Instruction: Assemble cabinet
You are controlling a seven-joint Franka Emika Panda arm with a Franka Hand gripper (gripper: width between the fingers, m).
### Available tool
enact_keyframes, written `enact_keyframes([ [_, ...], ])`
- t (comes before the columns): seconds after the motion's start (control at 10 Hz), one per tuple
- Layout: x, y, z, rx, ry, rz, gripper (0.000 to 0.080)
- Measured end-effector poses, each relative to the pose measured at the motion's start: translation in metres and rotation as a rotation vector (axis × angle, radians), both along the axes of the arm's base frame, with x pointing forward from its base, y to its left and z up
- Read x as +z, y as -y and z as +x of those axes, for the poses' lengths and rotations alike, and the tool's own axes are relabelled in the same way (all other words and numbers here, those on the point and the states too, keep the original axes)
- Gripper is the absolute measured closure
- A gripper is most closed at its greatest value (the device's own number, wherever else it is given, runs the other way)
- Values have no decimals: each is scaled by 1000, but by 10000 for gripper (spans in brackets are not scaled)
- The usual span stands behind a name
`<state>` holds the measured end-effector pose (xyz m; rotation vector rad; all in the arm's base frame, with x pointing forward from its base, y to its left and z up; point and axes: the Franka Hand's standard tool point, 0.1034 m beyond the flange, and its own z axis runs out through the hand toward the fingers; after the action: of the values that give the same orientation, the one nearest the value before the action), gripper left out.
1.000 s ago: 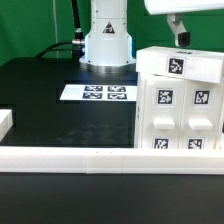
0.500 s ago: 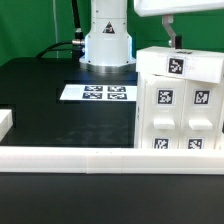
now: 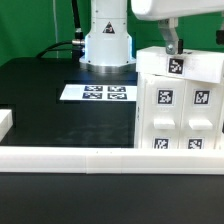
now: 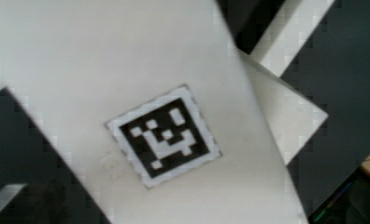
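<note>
The cabinet (image 3: 180,100), a large white box with several black-and-white tags, stands at the exterior view's right on the black table. My gripper (image 3: 194,44) hangs just above its top edge, one dark finger (image 3: 169,42) over the top tagged panel and the other at the frame's right edge. The jaws stand wide apart and hold nothing. In the wrist view a white cabinet panel with one tag (image 4: 164,135) fills the picture, close under the gripper (image 4: 185,208). A second white panel edge (image 4: 288,110) shows behind it.
The marker board (image 3: 100,93) lies flat in front of the robot base (image 3: 106,40). A long white L-shaped rail (image 3: 90,160) runs along the front, with its short arm (image 3: 5,122) at the exterior view's left.
My gripper has moved toward the exterior view's left, ending over the cabinet's top. The cabinet has not moved.
</note>
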<state>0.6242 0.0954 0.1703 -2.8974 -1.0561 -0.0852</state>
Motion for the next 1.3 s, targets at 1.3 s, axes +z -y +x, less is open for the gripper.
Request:
enact_keyframes([
  [1.3, -15, 11, -6, 194, 11, -36, 245],
])
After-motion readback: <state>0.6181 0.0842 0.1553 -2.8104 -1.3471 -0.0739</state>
